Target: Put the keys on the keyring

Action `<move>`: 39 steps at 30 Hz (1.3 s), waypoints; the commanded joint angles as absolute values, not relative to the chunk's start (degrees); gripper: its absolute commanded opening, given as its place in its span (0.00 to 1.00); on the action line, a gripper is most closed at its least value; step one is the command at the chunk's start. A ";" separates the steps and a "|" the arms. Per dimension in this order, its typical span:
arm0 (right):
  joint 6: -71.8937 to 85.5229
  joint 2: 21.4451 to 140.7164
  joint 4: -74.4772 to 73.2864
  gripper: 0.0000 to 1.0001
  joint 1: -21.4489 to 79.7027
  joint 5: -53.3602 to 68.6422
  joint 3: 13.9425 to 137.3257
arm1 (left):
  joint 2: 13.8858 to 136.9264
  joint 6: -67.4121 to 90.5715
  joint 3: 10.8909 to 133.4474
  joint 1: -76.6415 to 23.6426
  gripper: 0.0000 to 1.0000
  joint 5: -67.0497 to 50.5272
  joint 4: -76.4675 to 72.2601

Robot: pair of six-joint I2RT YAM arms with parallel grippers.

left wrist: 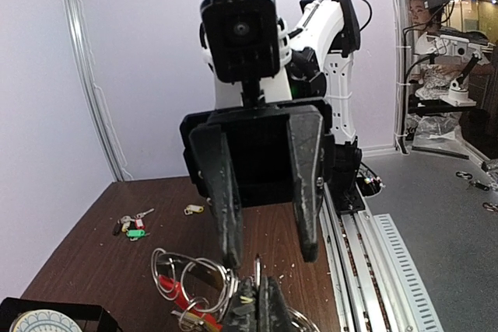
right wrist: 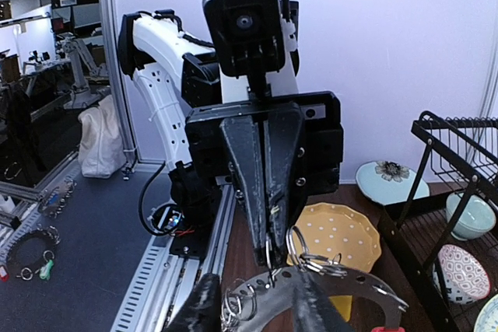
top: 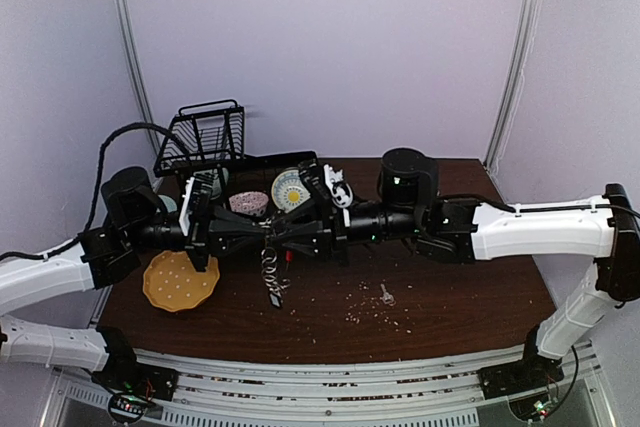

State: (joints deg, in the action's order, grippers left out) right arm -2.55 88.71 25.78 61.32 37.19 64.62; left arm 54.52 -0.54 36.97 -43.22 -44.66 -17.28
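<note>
Fingers (right wrist: 257, 184) of the left gripper (right wrist: 269, 253) are pressed together on a silver loop of the keyring (right wrist: 305, 259). They hold it up off the table (top: 450, 297) so the chain and red clip dangle free and the ring is presented to the other arm. Facing it tip to tip, the right gripper (left wrist: 268, 256) has its fingers (left wrist: 226, 215) apart on either side of the left tips, gripping nothing, likely ready to take a fresh hold or fetch a key. The keys (left wrist: 132, 225) lie loose on the wood, well apart from the ring. Whether any key already hangs on it I cannot tell.
</note>
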 commanded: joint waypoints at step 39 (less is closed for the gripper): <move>8.06 90.96 55.49 0.14 63.23 45.81 57.35 | 50.80 15.39 24.65 -43.51 0.00 -46.77 -55.84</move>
